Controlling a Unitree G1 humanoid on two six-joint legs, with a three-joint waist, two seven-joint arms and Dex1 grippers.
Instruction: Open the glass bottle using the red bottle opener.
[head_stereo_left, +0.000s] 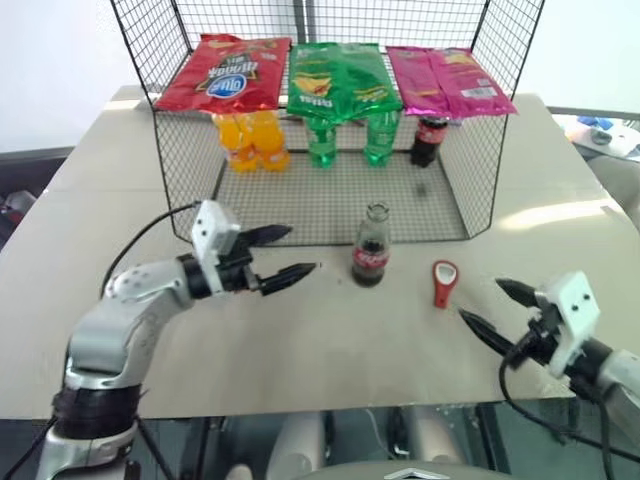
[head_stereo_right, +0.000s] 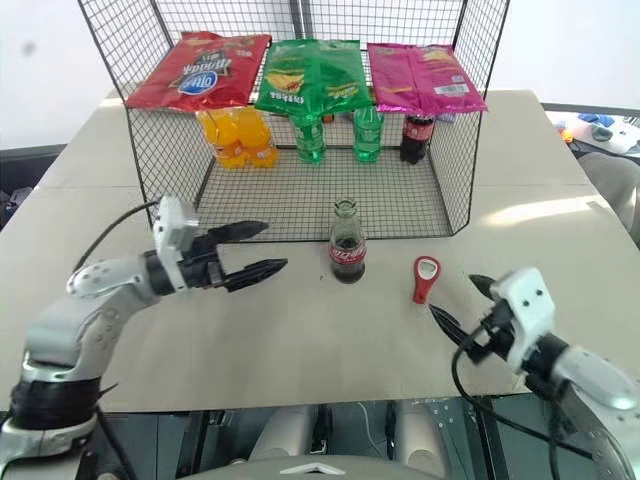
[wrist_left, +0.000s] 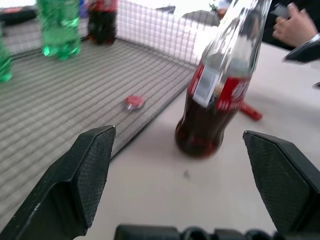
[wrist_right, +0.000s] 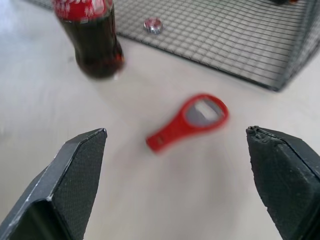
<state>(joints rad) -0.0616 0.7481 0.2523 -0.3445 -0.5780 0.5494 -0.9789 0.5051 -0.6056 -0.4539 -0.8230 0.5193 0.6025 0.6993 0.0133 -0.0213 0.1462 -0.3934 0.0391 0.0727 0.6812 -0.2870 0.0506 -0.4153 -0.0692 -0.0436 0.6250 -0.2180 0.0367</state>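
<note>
L gripper (head_stereo_left: 282, 254) hangs over the desk (head_stereo_left: 300, 340) w/ fingers spread wide and nothing between them, pointing at the bottle (head_stereo_left: 371, 247) from its left, a gap apart. The bottle stands upright near the front edge of the wire rack (head_stereo_left: 330, 205), mouth bare; a small red cap (wrist_left: 134, 102) lies on the rack floor behind it, so the lid looks already off and the job seems done bar tidying up. If so, the step in hand is prob. just backing away cleanly: keep the L fingers wide and pull straight back, no sideways swing, since the bottle is tall, narrow and easy to tip, w/ liquid inside. The opener (head_stereo_left: 443, 283) lies flat on the desk right of the bottle, near but not touching, ring end toward the rack, handle toward the robot. R gripper (head_stereo_left: 488, 308) sits right of and nearer than the opener, fingers wide apart and empty; lift it up and back so a fingertip doesn't flick the opener into the bottle. A person's hand (wrist_left: 296, 24) shows past the desk's right side.
</note>
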